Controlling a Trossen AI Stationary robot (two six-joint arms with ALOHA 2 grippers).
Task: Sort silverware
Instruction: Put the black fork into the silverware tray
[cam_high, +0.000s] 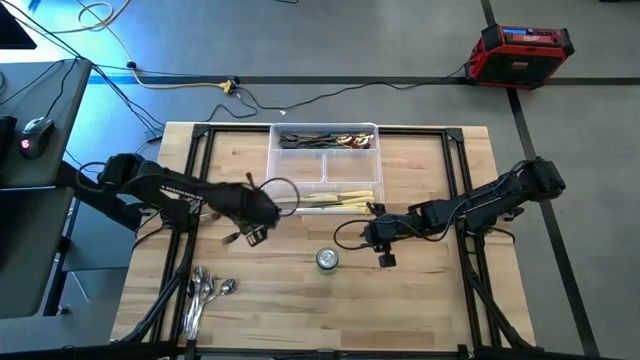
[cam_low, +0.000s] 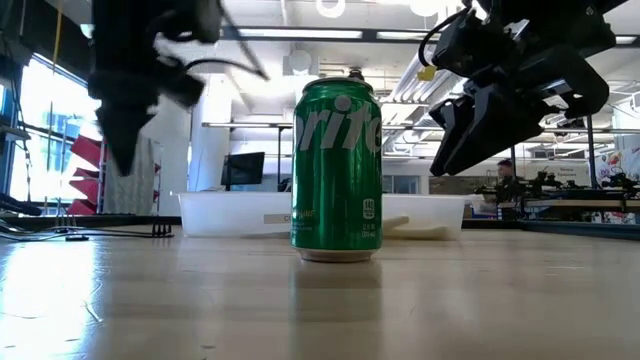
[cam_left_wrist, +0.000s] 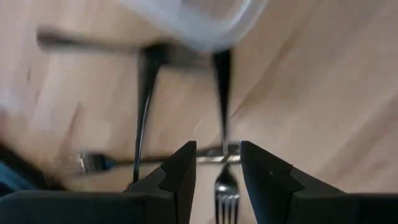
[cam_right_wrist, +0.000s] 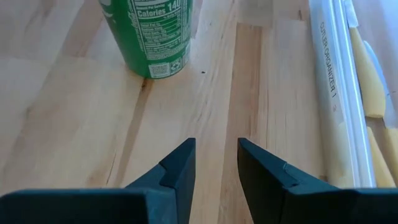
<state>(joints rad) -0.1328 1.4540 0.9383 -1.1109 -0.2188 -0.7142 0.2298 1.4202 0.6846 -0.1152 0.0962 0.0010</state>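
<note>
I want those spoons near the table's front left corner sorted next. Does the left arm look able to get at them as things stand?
Probably yes. The spoons lie on bare wood with nothing over them, close to the left gripper, which hovers open over dark forks.

We can read only a few pieces of text. On the green soda can (cam_low: 337, 170), in the low view, large pale letters spell "rite", the visible part of its brand name; smaller print lower on that can is too small for us to read. In the right wrist view, the same can's white nutrition panel shows "Calories 140". Also in the right wrist view, a label on the side of the clear plastic tray (cam_right_wrist: 330, 93) carries printed words that we read as "CUTLERY ORGANIZER 1".
</note>
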